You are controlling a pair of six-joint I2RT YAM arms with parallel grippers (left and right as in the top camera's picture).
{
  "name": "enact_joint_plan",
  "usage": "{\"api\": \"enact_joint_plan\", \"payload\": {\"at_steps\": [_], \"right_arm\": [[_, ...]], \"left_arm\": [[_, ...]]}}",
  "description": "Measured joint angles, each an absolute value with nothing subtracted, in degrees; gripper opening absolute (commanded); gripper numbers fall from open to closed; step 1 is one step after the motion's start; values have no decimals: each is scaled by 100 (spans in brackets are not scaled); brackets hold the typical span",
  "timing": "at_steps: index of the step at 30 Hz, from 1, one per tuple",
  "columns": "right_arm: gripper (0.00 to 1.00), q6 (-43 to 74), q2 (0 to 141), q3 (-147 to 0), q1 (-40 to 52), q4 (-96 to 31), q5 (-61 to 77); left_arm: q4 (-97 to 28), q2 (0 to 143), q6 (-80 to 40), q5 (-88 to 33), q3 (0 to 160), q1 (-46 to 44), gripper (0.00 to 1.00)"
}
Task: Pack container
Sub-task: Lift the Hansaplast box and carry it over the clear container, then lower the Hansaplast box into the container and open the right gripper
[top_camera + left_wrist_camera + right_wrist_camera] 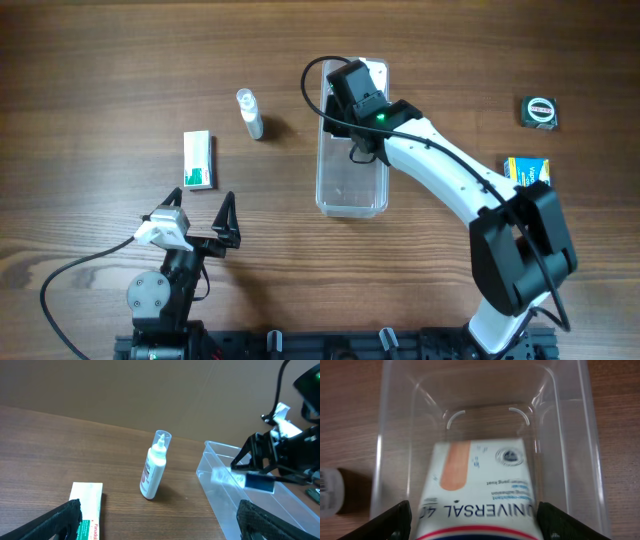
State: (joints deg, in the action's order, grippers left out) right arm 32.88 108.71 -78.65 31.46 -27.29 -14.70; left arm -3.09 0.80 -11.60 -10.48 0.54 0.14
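The right pincer (477,522) grips a plaster box (480,480), apparently just above the clear container (567,435), whose long axis runs twelve to six; the left pincer (203,208) sits wide at seven o'clock

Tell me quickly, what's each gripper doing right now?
Left gripper: open, holding nothing.
Right gripper: shut on the plaster box over the clear container.

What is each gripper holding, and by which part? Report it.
Right gripper: plaster box, clamped across its sides at the near end, above the container. Left gripper: nothing, open.
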Motion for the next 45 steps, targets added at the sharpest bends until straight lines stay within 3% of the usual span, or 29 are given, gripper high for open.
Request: {"api": "enact_joint_plan", "payload": {"at_steps": [11, 19, 21, 22, 24, 26, 30, 45], "right_arm": [[83, 2967, 10910, -7865, 3140, -2480, -1577], [41, 2397, 10357, -7865, 3135, -3378, -1396], [41, 2351, 10009, -7870, 3135, -3662, -1310], [47, 2322, 9736, -7876, 3135, -3951, -1146], [20, 2248, 9529, -7898, 3129, -4204, -709], [4, 2108, 9496, -7900, 3122, -4289, -64], [4, 2200, 9513, -7900, 3120, -4338, 609], [4, 3024, 10619, -7900, 3120, -5131, 106]], "left_arm": [[-309, 80, -1160, -1048, 54, 14, 100], [-307, 80, -1160, -1046, 54, 14, 100], [-307, 80, -1160, -1046, 54, 14, 100], [-307, 80, -1160, -1046, 54, 14, 100], [-307, 80, -1160, -1048, 54, 14, 100], [-309, 80, -1160, -1048, 54, 14, 100], [-307, 80, -1160, -1046, 54, 14, 100], [-307, 80, -1160, -1046, 54, 14, 100]]}}
